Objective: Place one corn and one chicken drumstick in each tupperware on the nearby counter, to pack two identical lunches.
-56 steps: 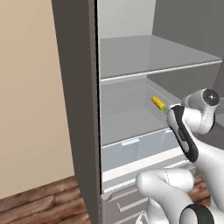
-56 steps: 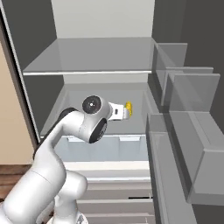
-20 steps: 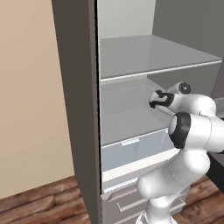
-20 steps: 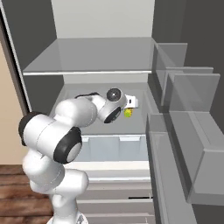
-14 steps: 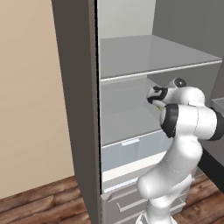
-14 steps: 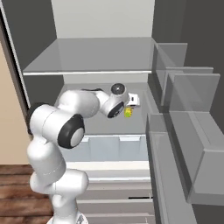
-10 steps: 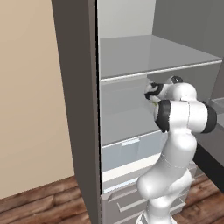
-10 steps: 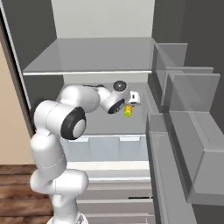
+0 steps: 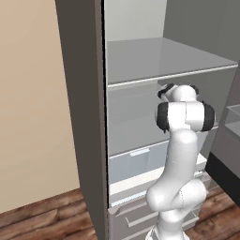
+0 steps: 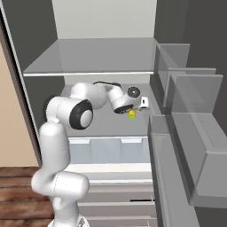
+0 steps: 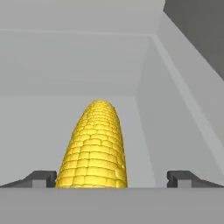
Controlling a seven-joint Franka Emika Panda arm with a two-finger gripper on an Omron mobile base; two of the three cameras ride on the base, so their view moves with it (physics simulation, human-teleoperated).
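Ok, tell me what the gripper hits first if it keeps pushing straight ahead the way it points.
The corn cob, lying lengthwise between the open gripper fingertips on the fridge shelf. Beyond it, probably the fridge's back wall.

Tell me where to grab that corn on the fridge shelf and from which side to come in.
Grip the corn across its thick middle, one finger on each long side. It lies lengthwise between the open fingertips, tapering away from the hand, so coming straight in along its length, as the gripper is lined up now, looks best. The shelf beneath it is flat.
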